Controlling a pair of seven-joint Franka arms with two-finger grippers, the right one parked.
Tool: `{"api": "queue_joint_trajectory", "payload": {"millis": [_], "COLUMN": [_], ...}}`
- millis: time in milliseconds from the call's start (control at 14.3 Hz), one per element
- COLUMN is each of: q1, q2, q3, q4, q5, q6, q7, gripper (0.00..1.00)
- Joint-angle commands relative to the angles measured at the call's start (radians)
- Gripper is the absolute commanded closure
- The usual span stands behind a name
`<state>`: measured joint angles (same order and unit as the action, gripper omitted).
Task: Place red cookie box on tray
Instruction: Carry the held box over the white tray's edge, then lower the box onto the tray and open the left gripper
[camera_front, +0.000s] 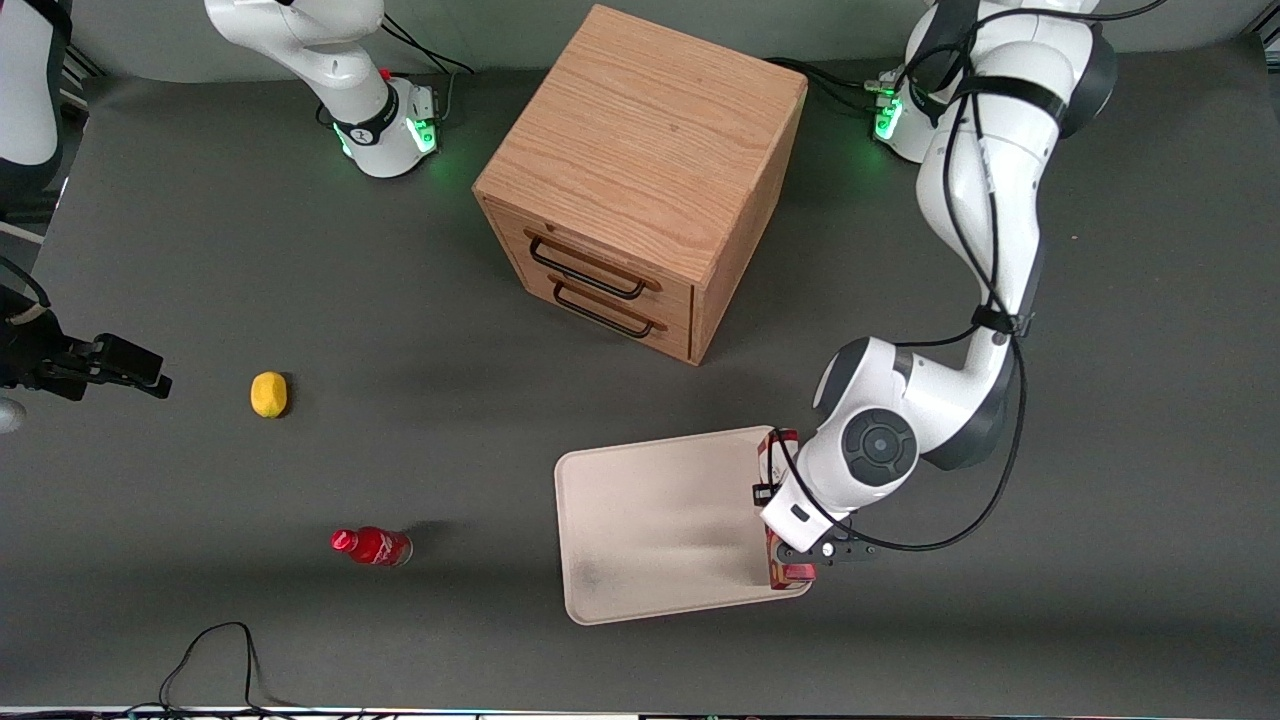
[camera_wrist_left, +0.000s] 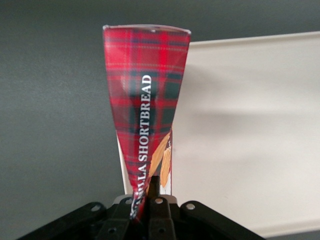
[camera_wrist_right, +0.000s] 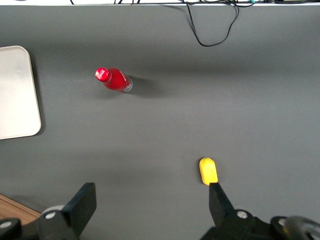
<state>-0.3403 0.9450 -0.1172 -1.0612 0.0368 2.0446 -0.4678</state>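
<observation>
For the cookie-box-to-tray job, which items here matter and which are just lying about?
In the job:
- red cookie box, held by the gripper at the tray's edge nearest the working arm
- tray

Lying about:
- wooden drawer cabinet
- lemon, toward the parked arm's end
- small red bottle, nearer the front camera than the lemon

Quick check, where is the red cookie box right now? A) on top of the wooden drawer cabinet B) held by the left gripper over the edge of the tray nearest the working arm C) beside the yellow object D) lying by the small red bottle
B: the gripper is shut on the red cookie box, which sits at the edge of the tray toward the working arm's end.
</observation>
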Motion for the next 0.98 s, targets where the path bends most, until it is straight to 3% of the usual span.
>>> {"api": "queue_joint_trajectory", "payload": {"millis": [0,70,140,209,628,907], "q1": [-0.026,-0.026,-0.029,-0.035,-0.026,0.035], "q2": [0.018,0.015,0.012,0.009,-0.034,-0.283], "q3": [0.030,0.030,0.031,0.030,0.030,0.030], "q4": [0.026,0.012,0.003,-0.009,-0.049,-0.254], "q5": [0.021,0.021,0.028,0.040,0.037,0.034], "q6": [-0.006,0.002,0.014,0.035,0.060,0.051], "q7": [-0.043,-0.064,-0.072,-0.081,-0.129,-0.077], "gripper": [1.00,1.00,0.34,0.00,0.00,0.00]}}
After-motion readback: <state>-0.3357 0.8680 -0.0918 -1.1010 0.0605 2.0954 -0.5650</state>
